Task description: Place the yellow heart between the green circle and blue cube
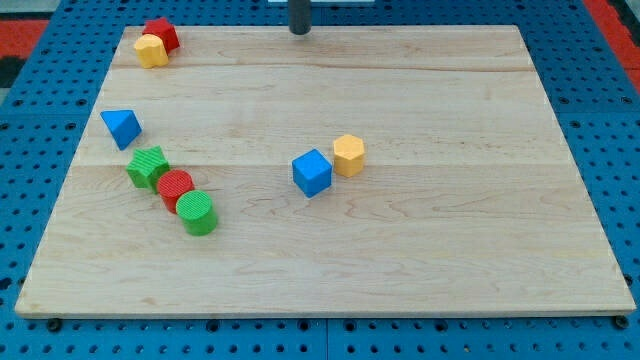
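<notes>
Camera view: yellow heart [150, 50] far left of my tip [300, 31].

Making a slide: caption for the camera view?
My tip at board's top edge; yellow heart far top-left, green circle and blue cube apart.

Pale wooden board [420, 260] carries: far left, red block [162, 34] touching yellow heart [150, 50]; left, blue triangle [121, 127], green star [147, 166], red cylinder [174, 187], green circle [197, 212]; centre, blue cube [312, 172] touching yellow hexagon [348, 154].
</notes>
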`<action>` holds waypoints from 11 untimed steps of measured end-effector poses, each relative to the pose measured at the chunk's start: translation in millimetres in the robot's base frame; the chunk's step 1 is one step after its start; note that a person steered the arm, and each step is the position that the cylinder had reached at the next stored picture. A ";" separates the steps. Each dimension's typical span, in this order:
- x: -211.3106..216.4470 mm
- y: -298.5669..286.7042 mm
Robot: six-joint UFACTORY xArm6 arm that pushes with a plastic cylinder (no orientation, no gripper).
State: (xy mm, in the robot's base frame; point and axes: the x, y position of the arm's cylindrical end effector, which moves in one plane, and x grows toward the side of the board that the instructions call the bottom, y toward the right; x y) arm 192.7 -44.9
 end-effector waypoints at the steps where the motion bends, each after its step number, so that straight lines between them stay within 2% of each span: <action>1: -0.9 -40.9; 2: 0.6 -64.2; 5: 1.3 -215.4; 7: 12.0 -256.5; 9: 82.8 -208.2; 10: 97.0 -182.1; 11: 91.4 -163.6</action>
State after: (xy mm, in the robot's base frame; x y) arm 284.1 -208.5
